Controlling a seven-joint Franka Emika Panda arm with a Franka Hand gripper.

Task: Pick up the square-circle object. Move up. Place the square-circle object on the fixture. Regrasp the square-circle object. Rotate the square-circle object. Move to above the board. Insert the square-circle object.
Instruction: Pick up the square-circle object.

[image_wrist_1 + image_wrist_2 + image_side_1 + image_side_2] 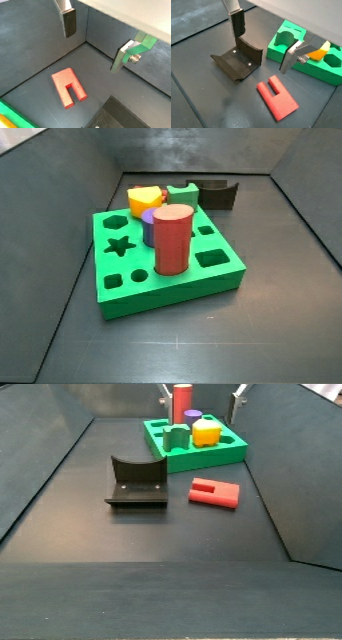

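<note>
**Square-circle object: flat, not gripped**

Square-circle object (211, 492): red slotted slab, lying flat on the dark floor, centre right of a side view. Long axis across the frame, slotted end turned left toward the fixture (136, 484). Just below the board (227, 452).

Gripper (262, 52): above the floor; fingers (238, 24) spread wide, holding nothing, touching nothing.

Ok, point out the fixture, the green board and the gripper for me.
fixture (238, 62): a wrist view, on its curved upright wall.
board (201, 454): a side view, on its front wall.
gripper (92, 53): a wrist view, midway between its open fingertips, above the floor.
</note>
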